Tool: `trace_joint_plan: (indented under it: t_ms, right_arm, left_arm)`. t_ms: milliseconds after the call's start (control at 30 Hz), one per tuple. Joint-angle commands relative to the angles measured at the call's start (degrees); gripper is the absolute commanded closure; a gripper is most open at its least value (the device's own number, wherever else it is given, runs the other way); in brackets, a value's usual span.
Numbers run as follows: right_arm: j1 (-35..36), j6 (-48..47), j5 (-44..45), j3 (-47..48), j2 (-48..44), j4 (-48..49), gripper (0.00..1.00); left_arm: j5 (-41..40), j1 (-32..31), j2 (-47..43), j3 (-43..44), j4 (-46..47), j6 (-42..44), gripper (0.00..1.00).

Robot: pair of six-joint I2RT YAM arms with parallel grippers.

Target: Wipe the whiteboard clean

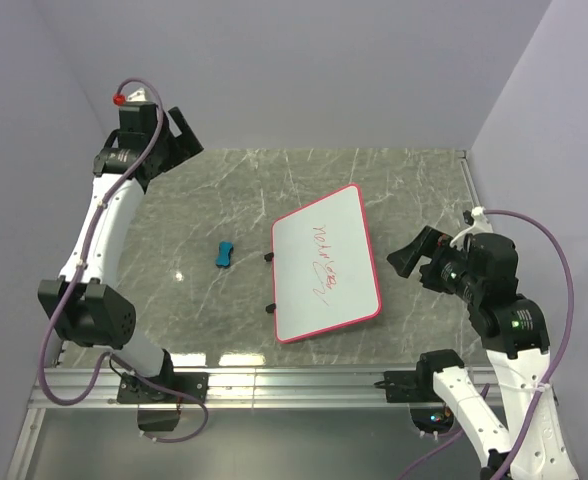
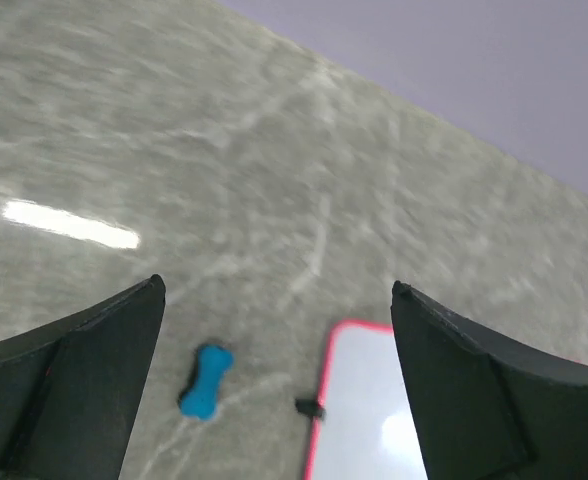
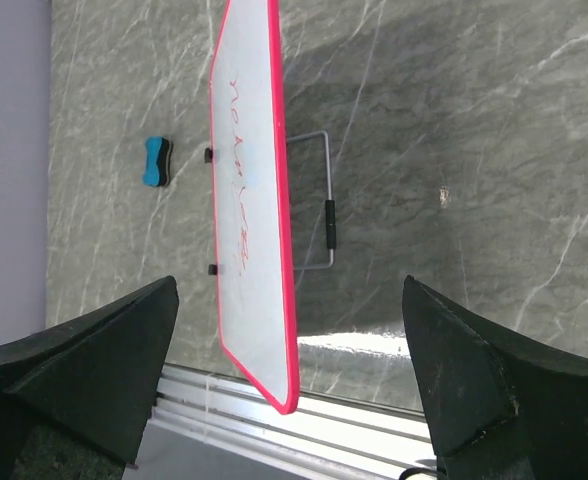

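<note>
At bench [image 1: 224, 190] centre, the red-scribbled whiteboard [image 1: 326, 265] sits tilted, blue eraser [image 1: 224, 254] at its 9 o'clock; left gripper [image 2: 277, 290] and right gripper [image 3: 289, 285] gape wide.

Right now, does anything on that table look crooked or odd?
The whiteboard sits skewed to the edges of the table, and the right wrist view shows it propped on a wire stand, not flat. Its middle bears red scribbles. The blue eraser lies apart, to its left. Nothing looks spilled or broken.
</note>
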Motion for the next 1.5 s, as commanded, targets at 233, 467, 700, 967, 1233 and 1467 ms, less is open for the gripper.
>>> trace_joint_plan:
  t_ms: [233, 467, 700, 967, 1233, 1467]
  right_arm:
    - [0.2, 2.8, -2.6, -5.5, -3.0, 1.2, 0.01]
    - [0.2, 3.0, -2.7, -9.7, -7.8, 1.4, 0.01]
    - [0.2, 2.2, -3.7, -11.6, -8.0, 1.3, 0.01]
    - [0.1, 1.9, -3.5, -9.9, -7.9, -0.4, 0.02]
    - [0.1, 1.4, -2.1, -11.3, -10.8, -3.1, 0.02]
    - [0.1, 1.6, -0.8, -12.0, -10.2, -3.1, 0.03]
  left_arm:
    - [31.0, 7.5, -16.0, -29.1, 8.8, -9.1, 0.01]
    - [5.9, 3.3, -18.7, -27.9, -3.0, -4.0, 0.00]
    - [11.0, 0.9, -14.5, -34.6, -2.1, 0.9, 0.00]
    - [0.2, -9.0, -8.4, -37.1, -1.9, 3.1, 0.09]
    - [-1.8, -11.6, 1.6, -32.9, 2.1, 5.0, 0.16]
    - [-2.2, -13.3, 8.4, -26.6, 3.0, 6.9, 0.21]
